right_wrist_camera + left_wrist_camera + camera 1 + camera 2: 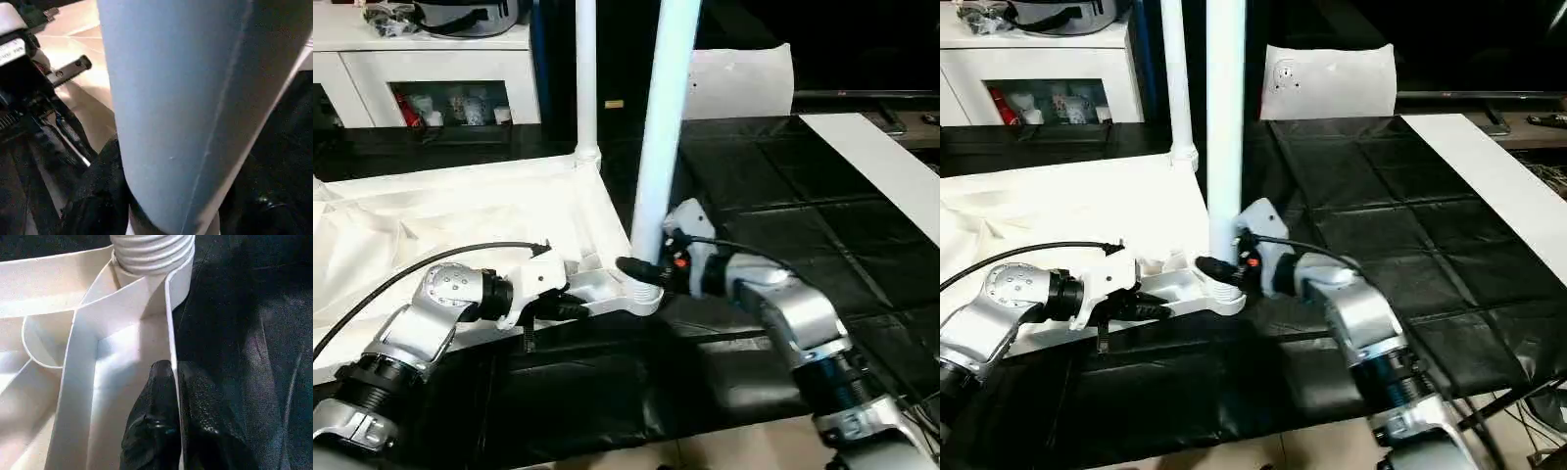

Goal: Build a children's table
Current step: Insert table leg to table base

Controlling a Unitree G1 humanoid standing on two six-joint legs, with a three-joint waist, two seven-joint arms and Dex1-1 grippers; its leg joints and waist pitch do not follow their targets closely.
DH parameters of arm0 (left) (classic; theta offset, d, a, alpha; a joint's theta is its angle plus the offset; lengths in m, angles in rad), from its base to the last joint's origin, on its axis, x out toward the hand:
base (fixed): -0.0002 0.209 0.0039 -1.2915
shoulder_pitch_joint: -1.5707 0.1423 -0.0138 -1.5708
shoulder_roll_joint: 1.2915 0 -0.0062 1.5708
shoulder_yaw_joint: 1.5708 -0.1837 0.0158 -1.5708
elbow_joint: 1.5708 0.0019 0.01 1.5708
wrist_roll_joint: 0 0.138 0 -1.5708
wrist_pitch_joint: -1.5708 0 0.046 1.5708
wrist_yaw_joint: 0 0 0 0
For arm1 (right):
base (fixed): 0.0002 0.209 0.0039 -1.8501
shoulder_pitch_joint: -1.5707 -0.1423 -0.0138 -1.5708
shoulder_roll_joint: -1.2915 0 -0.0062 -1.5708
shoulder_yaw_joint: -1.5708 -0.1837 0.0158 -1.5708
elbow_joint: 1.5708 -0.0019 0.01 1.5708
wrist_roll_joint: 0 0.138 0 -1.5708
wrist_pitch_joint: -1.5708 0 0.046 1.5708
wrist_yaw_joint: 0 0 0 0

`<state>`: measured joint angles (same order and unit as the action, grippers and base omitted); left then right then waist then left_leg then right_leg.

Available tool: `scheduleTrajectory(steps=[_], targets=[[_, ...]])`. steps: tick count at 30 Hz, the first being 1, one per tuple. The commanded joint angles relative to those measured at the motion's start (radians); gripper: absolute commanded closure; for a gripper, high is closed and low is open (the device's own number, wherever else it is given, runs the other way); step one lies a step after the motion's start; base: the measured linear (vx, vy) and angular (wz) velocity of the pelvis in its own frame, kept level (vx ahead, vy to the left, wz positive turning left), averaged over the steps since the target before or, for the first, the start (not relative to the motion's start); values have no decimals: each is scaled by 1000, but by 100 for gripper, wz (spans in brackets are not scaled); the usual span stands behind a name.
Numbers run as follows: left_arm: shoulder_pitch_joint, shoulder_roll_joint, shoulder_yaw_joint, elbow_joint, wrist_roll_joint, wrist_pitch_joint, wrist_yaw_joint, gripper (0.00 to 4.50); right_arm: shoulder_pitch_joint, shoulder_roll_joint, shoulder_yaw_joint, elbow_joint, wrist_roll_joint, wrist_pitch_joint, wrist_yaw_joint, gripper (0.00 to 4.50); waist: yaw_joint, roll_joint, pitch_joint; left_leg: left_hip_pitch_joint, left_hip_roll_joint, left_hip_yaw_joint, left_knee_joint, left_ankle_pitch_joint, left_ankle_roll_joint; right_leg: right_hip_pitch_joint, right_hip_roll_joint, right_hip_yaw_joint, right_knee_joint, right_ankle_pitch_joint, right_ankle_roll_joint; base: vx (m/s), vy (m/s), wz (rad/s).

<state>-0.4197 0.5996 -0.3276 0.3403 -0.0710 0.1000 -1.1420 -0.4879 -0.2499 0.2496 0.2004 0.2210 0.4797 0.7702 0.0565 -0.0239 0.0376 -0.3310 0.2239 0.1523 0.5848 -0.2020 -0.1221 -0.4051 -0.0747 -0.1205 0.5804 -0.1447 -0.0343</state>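
While left end effector (576, 311) pinches tabletop (460, 220) rim, right end effector (641, 269) clasps upright near leg (663, 127) base.

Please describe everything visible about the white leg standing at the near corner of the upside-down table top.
The near leg is a long, round, smooth white plastic tube. It stands upright in the table top's near corner socket, its ribbed thread partly visible above the socket in the left wrist view. The right gripper is shut on its base.

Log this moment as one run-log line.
left gripper: shut on tabletop rim | right gripper: around near leg, at corner socket | far leg: upright
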Motion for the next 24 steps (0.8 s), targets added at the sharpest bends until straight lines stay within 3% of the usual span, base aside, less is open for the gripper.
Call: scheduleTrajectory(steps=[1, 9, 11, 12, 15, 17, 24], targets=[[1, 5, -22, 6, 20, -22, -39, 450, -2, -16, 25, 30, -25, 42, 9, 261, 0, 9, -54, -7, 2, 12, -71, -205, 12, 56, -60, 55, -71, -414, -77, 0, 0, 0], [-6, 6, -30, 9, 26, -33, -57, 450, -15, -21, 32, 54, -27, 45, 30, 261, 2, 12, -55, -7, 3, 12, -71, -199, 9, 56, -60, 56, -67, -380, -93, 0, 0, 0], [-9, 7, -40, -1, 25, -36, -78, 450, -28, 3, 22, 94, -17, 41, 29, 261, 0, 13, -54, -6, 3, 11, -71, -213, 7, 55, -61, 55, -68, -397, -97, 0, 0, 0], [-10, 7, -43, -2, 26, -37, -83, 450, -33, 10, 18, 108, -12, 40, 30, 261, 2, 20, -53, -4, 3, 10, -71, -223, 3, 55, -62, 54, -71, -410, -96, 0, 0, 0], [-16, 3, -52, -4, 31, -40, -91, 450, -55, 27, 8, 174, -9, 28, 31, 261, -1, 17, -53, -4, 3, 10, -71, -235, 2, 55, -61, 53, -72, -414, -99, 0, 0, 0], [-24, -2, -52, 7, 39, -48, -84, 450, -58, 32, -11, 212, -1, 23, 29, 261, 1, 21, -55, -3, 5, 9, -72, -230, -1, 55, -61, 55, -70, -390, -107, 0, 0, 0], [-30, -7, -35, 31, 53, -54, -48, 450, 19, 25, -73, 213, 32, 4, 26, 261, 7, 23, -55, 0, 4, 10, -72, -249, -1, 56, -62, 54, -73, -394, -107, 0, 0, 0]])
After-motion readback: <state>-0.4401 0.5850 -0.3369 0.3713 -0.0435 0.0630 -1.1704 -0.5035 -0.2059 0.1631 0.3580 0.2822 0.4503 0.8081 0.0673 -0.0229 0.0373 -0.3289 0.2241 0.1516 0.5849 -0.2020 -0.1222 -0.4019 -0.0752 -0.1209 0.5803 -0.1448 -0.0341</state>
